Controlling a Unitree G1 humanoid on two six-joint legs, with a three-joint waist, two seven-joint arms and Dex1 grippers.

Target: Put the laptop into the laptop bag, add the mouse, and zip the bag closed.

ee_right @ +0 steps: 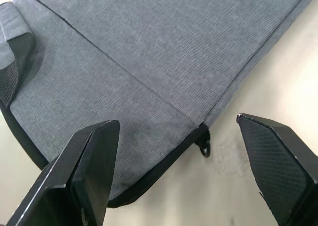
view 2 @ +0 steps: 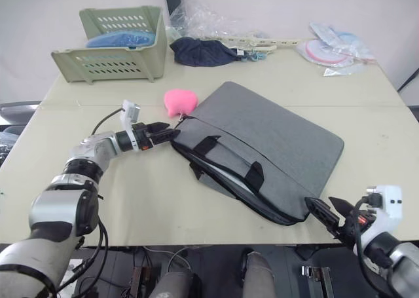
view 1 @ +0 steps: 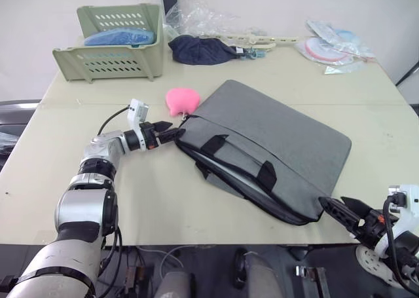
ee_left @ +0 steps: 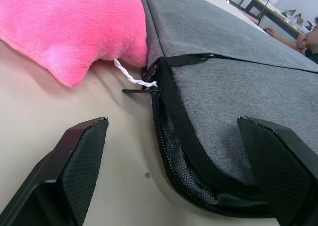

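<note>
Left hand (view 1: 175, 133) spread wide at the zipper pull (ee_left: 147, 85) of the flat grey fabric laptop bag (view 1: 281, 137).
Bag lies mid-worktop; right hand (view 2: 327, 214), also wide, waits at its near-edge corner. Zipping seems in hand: next, pinch the pull.

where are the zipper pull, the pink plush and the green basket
zipper pull (ee_left: 140, 89), left wrist view, on the black tab at the bag's corner.
pink plush (view 1: 182, 100), left eye view, middle of its fuzzy top.
green basket (view 1: 105, 63), left eye view, on its slotted front wall.
</note>
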